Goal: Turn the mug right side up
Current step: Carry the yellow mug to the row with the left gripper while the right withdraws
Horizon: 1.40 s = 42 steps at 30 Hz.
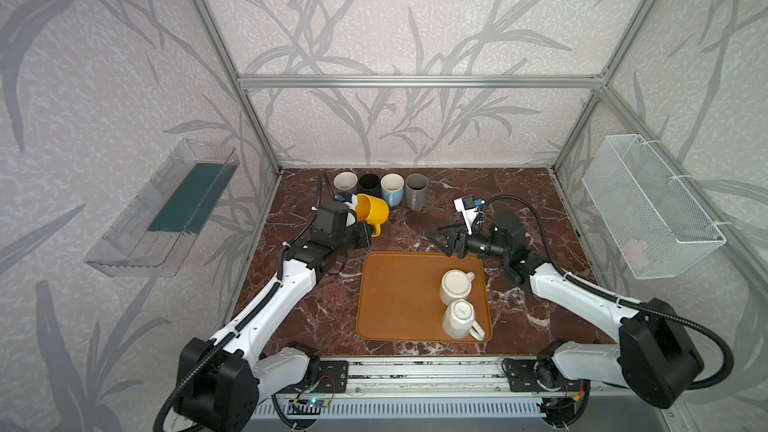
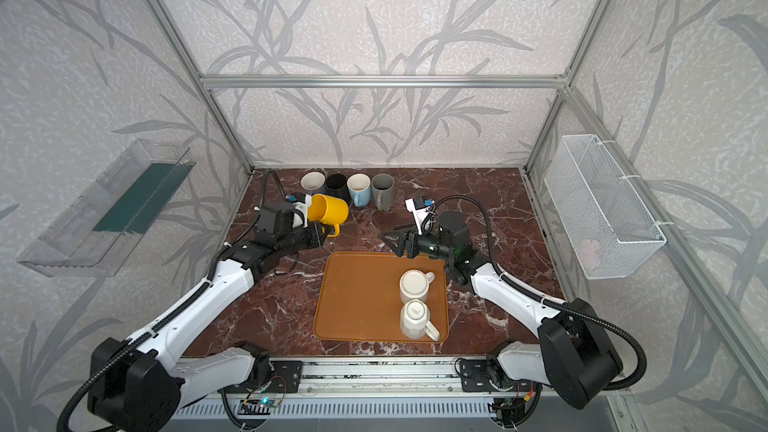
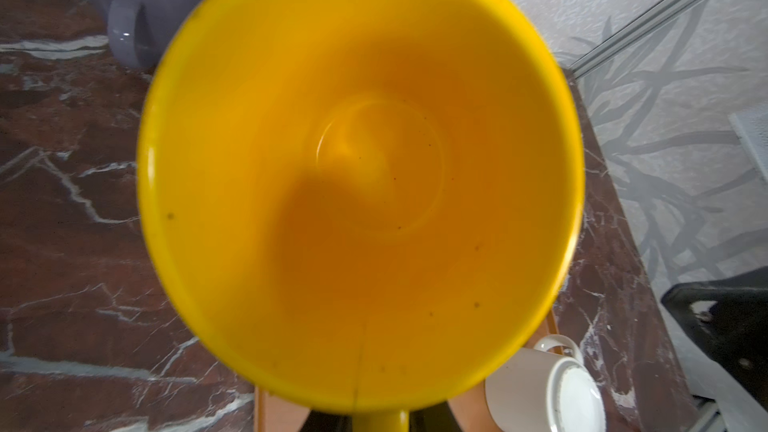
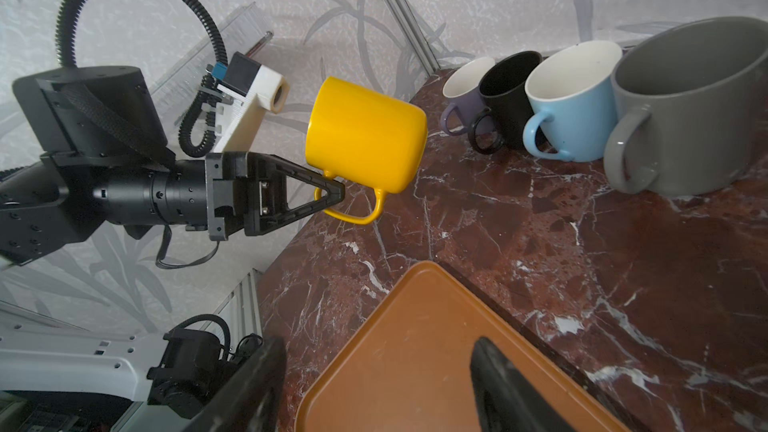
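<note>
The yellow mug (image 4: 365,135) lies tipped on its side just in front of a back row of four upright mugs: purple (image 4: 463,91), black (image 4: 509,97), blue (image 4: 569,105) and grey (image 4: 690,110). Its handle hangs underneath and its mouth faces the left wrist camera. The left jaws are clamped shut on that handle, and the mug looks lifted off the counter (image 1: 519,201). The right jaws stand open with nothing between them, over the far edge of the orange tray (image 1: 390,297), well apart from the yellow mug. The tray holds two white mugs bottom up, a round one (image 1: 455,286) and a faceted one (image 1: 459,317), just beside each other. A wire basket (image 1: 648,209) on the side wall holds something pale, too blurred to name.
</note>
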Each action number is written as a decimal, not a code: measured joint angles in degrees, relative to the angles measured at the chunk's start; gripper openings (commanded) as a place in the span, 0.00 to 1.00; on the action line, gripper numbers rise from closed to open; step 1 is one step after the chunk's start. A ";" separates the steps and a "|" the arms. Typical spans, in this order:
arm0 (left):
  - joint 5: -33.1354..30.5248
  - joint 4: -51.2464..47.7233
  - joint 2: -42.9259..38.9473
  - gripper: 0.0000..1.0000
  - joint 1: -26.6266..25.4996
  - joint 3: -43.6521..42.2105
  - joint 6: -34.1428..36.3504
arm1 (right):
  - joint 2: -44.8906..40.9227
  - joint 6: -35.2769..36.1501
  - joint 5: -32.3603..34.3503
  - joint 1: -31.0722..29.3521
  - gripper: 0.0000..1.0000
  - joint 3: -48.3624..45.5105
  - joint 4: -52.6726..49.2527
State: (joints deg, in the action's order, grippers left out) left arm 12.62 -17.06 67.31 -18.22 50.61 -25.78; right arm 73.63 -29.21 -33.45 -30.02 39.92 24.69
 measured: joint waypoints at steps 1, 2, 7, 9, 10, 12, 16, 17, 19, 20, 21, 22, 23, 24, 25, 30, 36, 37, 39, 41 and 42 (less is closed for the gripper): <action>-0.20 -0.57 0.72 0.00 0.55 0.37 0.44 | -0.26 0.28 0.15 0.02 0.70 -0.11 -0.63; -0.46 -1.14 1.44 0.00 1.20 0.74 0.85 | -0.52 0.48 0.44 0.02 0.70 -0.31 -1.05; -3.58 -5.38 5.55 0.00 5.70 3.78 4.00 | -2.51 1.66 1.62 0.15 0.70 -1.31 -3.96; -5.22 -7.43 7.15 0.00 7.37 5.66 5.75 | -3.63 2.08 2.21 0.31 0.70 -1.86 -4.87; -5.99 -8.74 8.15 0.00 8.24 7.08 6.84 | -4.20 2.23 2.62 0.33 0.70 -2.08 -5.35; -7.65 -10.51 9.99 0.00 9.57 9.66 8.57 | -5.31 2.56 3.17 0.39 0.70 -2.78 -5.95; -10.86 -14.29 14.78 0.00 12.09 16.06 12.20 | -7.43 3.34 3.93 0.42 0.70 -3.56 -8.15; -11.54 -14.86 16.22 0.00 12.74 17.64 13.05 | -8.00 3.58 4.00 0.42 0.70 -3.72 -8.79; -12.07 -16.31 19.10 0.00 14.05 20.50 14.53 | -9.35 4.09 4.11 0.42 0.70 -4.11 -10.25; -12.39 -16.83 20.63 0.00 14.73 21.79 15.12 | -10.32 4.31 4.31 0.42 0.70 -4.46 -10.97; -12.85 -17.42 22.21 0.00 15.41 23.10 15.69 | -11.19 4.52 4.50 0.42 0.70 -4.83 -11.67; -13.44 -17.77 23.89 0.00 16.06 24.30 16.33 | -12.41 4.85 4.70 0.44 0.70 -5.38 -12.57; -14.14 -18.01 25.59 0.00 16.59 25.35 17.16 | -13.53 5.11 5.03 0.48 0.70 -5.92 -13.29; -14.62 -18.56 27.17 0.00 17.03 26.43 17.77 | -14.53 5.31 5.25 0.50 0.70 -6.45 -13.92; -15.17 -19.30 29.05 0.00 17.49 27.85 18.49 | -15.67 5.53 5.57 0.52 0.70 -6.99 -14.84; -17.20 -22.10 38.18 0.00 19.17 35.65 21.68 | -19.76 6.60 6.69 0.61 0.69 -8.48 -19.08; -16.26 -24.26 45.59 0.00 20.92 43.95 24.39 | -24.02 6.82 8.15 0.61 0.69 -10.69 -22.40; -15.93 -24.85 46.62 0.00 21.22 45.31 24.70 | -24.52 6.84 8.46 0.61 0.69 -11.02 -22.91; -15.58 -25.33 48.28 0.00 21.79 47.60 25.03 | -25.18 6.88 8.98 0.61 0.69 -11.37 -23.89; -15.47 -26.03 50.12 0.00 22.36 50.10 25.68 | -25.70 7.04 9.29 0.61 0.69 -11.43 -24.70; -15.37 -26.23 50.95 0.00 22.53 51.19 26.01 | -25.90 7.08 9.44 0.61 0.69 -11.43 -25.03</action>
State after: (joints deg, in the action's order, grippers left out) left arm -2.74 -43.29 118.26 4.32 101.80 0.23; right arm 47.72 -22.13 -24.01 -29.41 28.49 -0.34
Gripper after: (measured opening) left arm 0.168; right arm 0.690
